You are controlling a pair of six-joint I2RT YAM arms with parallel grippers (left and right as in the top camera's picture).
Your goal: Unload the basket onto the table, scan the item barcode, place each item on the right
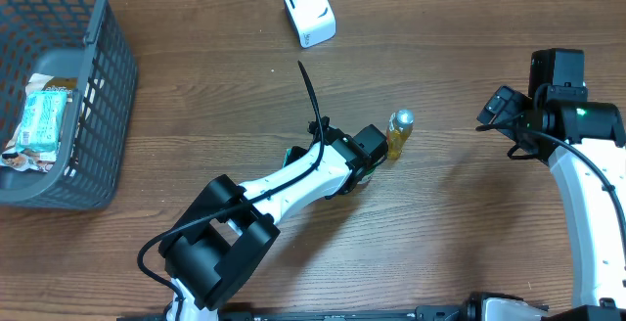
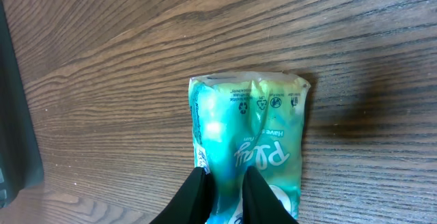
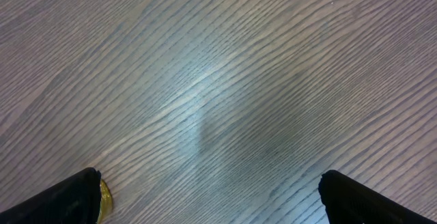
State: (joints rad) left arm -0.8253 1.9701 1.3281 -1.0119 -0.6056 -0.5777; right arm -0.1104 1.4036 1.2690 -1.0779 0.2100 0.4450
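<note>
A teal plastic packet (image 2: 249, 132) with white lettering lies flat on the wooden table. My left gripper (image 2: 225, 173) is just above its near end, the two black fingers close together with nothing pinched between them. From overhead, the left wrist (image 1: 364, 147) covers the packet. No barcode shows on the packet's upper face. A white scanner (image 1: 309, 11) stands at the back of the table. My right gripper (image 3: 208, 197) hangs wide open over bare wood at the right side (image 1: 501, 111), holding nothing.
A small yellow bottle (image 1: 399, 132) with a silver cap stands just right of the left wrist; its edge shows by the right gripper's left finger (image 3: 104, 198). A grey basket (image 1: 98, 86) holding more packets sits at the far left.
</note>
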